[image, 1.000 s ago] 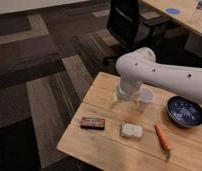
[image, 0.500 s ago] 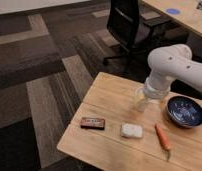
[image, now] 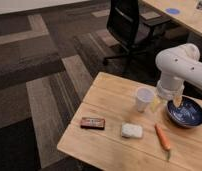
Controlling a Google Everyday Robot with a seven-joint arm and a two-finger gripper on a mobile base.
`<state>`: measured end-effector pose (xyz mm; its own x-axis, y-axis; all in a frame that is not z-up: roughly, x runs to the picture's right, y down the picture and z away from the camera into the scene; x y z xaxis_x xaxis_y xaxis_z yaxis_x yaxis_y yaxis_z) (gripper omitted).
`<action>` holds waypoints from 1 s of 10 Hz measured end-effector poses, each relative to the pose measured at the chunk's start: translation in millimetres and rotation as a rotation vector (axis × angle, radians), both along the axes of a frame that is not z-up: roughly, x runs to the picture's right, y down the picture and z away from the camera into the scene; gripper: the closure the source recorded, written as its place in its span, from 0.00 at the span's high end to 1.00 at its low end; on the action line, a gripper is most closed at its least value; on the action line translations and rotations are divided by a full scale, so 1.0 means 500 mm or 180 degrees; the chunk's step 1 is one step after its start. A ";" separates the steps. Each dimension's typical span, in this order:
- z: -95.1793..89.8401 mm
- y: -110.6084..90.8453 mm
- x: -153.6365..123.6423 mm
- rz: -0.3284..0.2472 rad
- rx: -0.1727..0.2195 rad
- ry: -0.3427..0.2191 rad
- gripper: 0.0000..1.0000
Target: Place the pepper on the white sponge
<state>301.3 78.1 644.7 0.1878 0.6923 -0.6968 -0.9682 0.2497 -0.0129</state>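
Gripper (image: 175, 99) visible below arm (image: 181, 65), between cup (image: 143, 98) and bowl (image: 199, 118); partly open. Pepper (image: 162, 136) seen beside white sponge (image: 131, 131), apart.

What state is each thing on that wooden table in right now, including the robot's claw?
pepper: lying flat on the table, unheld, apart from the sponge.
white sponge: flat, nothing on it.
white cup: upright, mouth up.
blue bowl: upright, beside the cup.
brown bar: lying flat, apart from the sponge.
gripper: over the bowl's rim, on the cup's side.
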 end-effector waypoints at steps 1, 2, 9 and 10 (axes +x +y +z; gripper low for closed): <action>0.000 0.000 0.000 0.0001 0.0000 0.0001 0.65; 0.002 0.003 0.003 0.0015 -0.0010 0.0004 0.65; -0.003 0.151 0.021 0.0268 0.0013 -0.0312 0.65; 0.003 0.171 0.027 0.0266 0.0046 -0.0376 0.65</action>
